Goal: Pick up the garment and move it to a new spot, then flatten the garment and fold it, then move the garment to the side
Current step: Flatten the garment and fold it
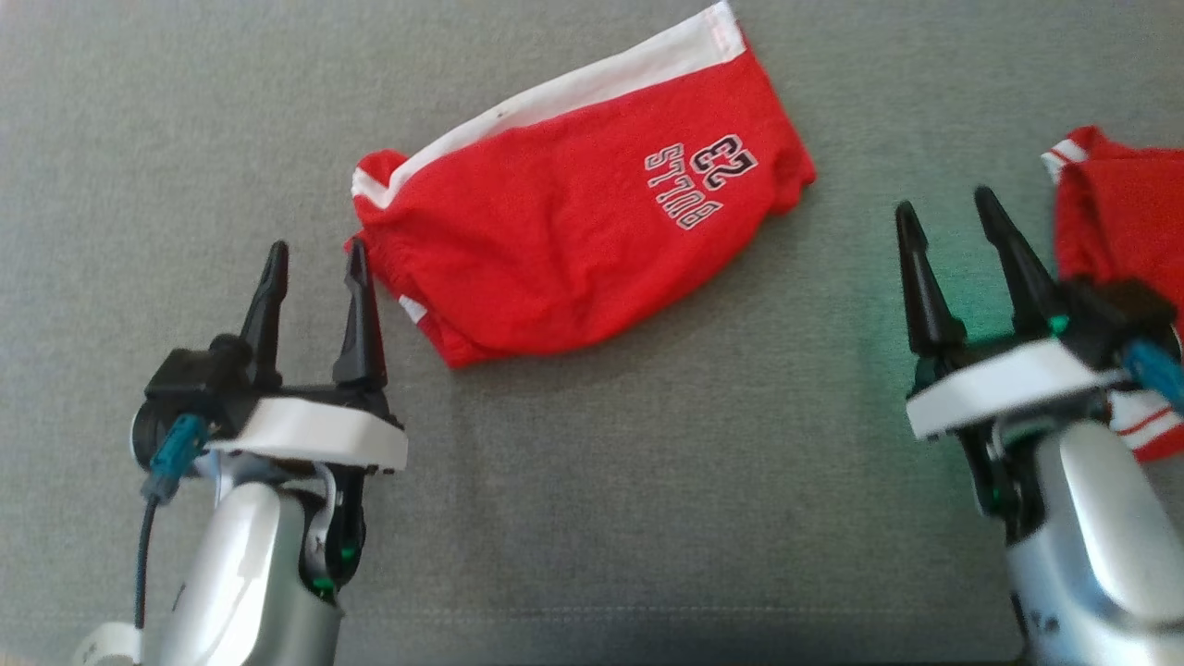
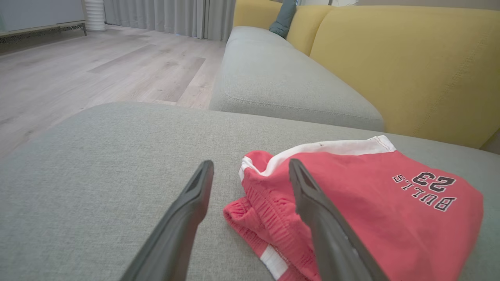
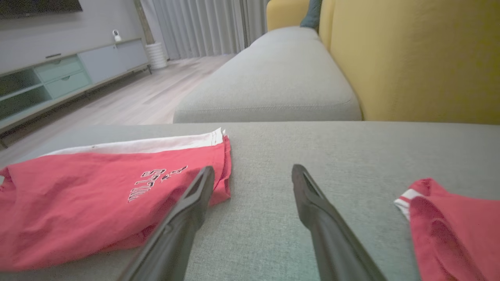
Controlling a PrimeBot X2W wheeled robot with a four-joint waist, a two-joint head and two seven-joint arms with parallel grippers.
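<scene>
Grey sofa cushion (image 1: 592, 518) carries everything. Red shorts (image 1: 555, 231) lie crumpled at far centre, bunched waistband end towards the left. Second red garment (image 1: 1119, 213) at right, cut off by the frame and half behind my right arm; can't tell what it is. Left gripper (image 1: 316, 245) wide open, empty, just beside the waistband; touching or not, unclear. Right gripper (image 1: 945, 202) wide open, empty. Risk: pinching one layer only, or my right arm dragging the second garment.
</scene>
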